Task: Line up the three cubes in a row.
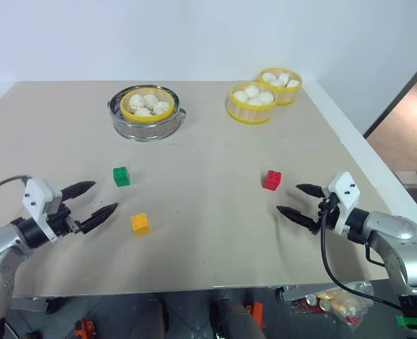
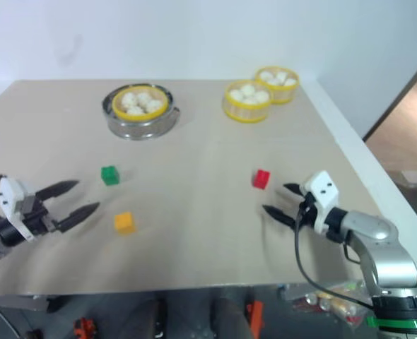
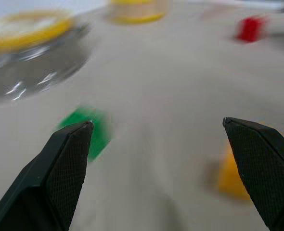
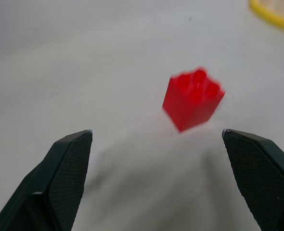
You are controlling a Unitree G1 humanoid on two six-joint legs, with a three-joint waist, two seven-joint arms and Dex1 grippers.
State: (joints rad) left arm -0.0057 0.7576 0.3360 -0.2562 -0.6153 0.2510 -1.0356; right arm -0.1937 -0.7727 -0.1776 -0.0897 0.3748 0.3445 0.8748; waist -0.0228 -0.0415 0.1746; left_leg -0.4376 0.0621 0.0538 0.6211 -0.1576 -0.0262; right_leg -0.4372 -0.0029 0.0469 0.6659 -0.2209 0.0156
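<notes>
Red cube (image 1: 271, 179), right of centre; green cube (image 1: 121, 176) and yellow-orange cube (image 1: 140, 223), lower left, all apart on the counter (image 1: 208, 240). Likely light, rigid, slick plastic: grip opposite flat sides, below the studs. Left pincer (image 1: 100, 200) and right pincer (image 1: 294, 200) both spread, empty.

Silver-grey arms tipped with black two-fingered tools

Each arm has a rounded silver-grey metallic shell ending in a black wrist section topped by a white angular block. The left tool (image 1: 95, 199) and the right tool (image 1: 294, 200) each carry two slim black fingers tapering to points; seen from the wrists, the finger pads (image 4: 67, 168) show a fine cross-hatched texture. A black cable loops down from the right wrist, and a thinner grey one arcs behind the left.
</notes>
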